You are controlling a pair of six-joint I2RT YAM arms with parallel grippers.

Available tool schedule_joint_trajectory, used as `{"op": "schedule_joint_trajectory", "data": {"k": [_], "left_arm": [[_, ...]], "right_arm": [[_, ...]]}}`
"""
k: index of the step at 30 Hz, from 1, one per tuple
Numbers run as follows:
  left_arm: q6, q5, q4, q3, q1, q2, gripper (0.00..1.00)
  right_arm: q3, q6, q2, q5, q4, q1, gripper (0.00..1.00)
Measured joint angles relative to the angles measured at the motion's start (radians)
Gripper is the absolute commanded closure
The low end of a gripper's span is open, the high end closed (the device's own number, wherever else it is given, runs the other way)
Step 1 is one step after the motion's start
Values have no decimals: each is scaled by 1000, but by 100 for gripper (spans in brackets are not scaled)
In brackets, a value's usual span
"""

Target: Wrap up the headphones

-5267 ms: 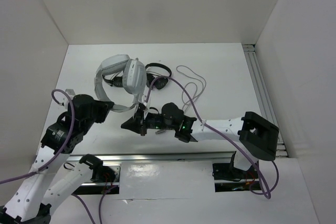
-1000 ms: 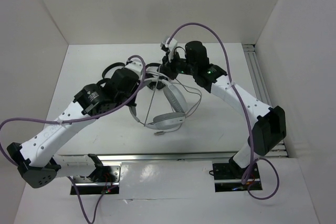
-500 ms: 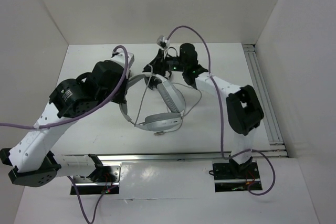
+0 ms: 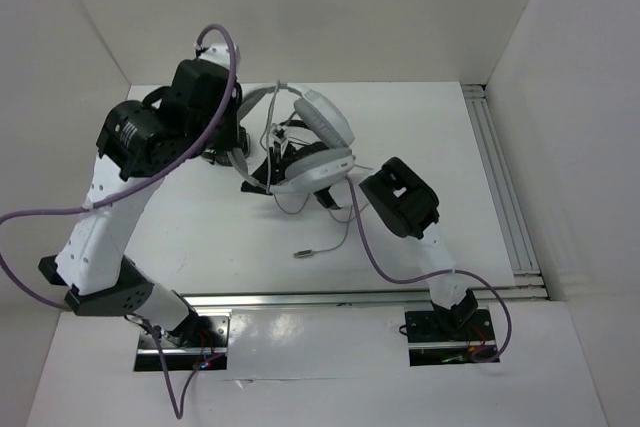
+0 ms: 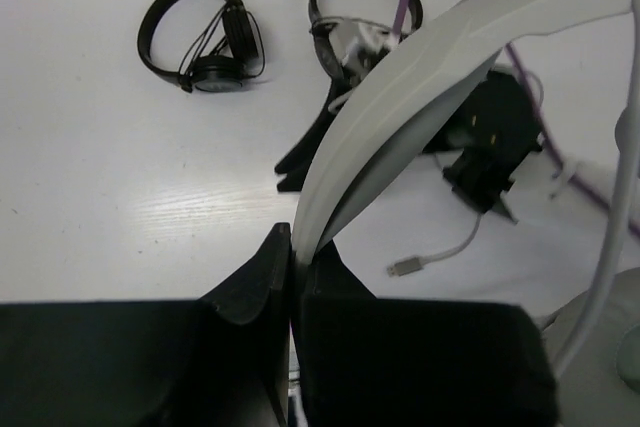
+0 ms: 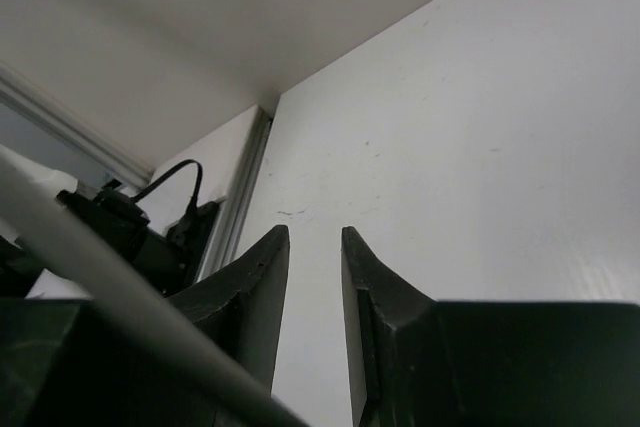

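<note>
The grey-white headphones [image 4: 325, 132] hang in the air over the table's middle. My left gripper [image 4: 240, 152] is shut on their wide band [image 5: 450, 57], which is pinched between its fingers [image 5: 293, 237]. The thin grey cable hangs down, and its plug [image 4: 305, 254] lies on the table; the plug also shows in the left wrist view [image 5: 405, 268]. My right gripper [image 4: 252, 185] is low under the cups and points left. In the right wrist view [image 6: 312, 237] its jaws stand a little apart with nothing between them. A grey strand crosses close before that camera.
Two small black headphones [image 5: 200, 42] [image 5: 345, 7] lie on the table at the back left, partly hidden by the arms and the grey-white headphones in the top view. A metal rail [image 4: 505, 197] runs along the table's right edge. White walls enclose the table.
My left arm has lifted the headphones by the band and carried them back. My right arm has pulled back from the far side and dropped low under the headphones.
</note>
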Motion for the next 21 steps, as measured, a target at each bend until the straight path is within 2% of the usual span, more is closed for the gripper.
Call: {"op": "schedule_joint_trajectory", "data": {"k": [3, 5, 6, 10, 14, 18, 21], "left_arm": [[-10, 33, 10, 86, 95, 59, 100], [-20, 80, 40, 100, 201, 81, 100], [-20, 101, 56, 100, 256, 93, 100], [-24, 166, 108, 105, 449, 156, 100], [-50, 198, 161, 106, 562, 253, 100], [-80, 199, 204, 104, 611, 343, 100], [-83, 188, 232, 95, 641, 392, 100]], "right_arm": [[-35, 82, 39, 12, 76, 25, 74], [-79, 129, 56, 17, 107, 37, 86], [-105, 148, 59, 20, 114, 40, 99], [-220, 177, 57, 32, 124, 49, 100], [-342, 161, -3, 35, 125, 72, 100], [-453, 91, -165, 21, 122, 152, 100], [-511, -13, -351, 26, 66, 233, 100]]}}
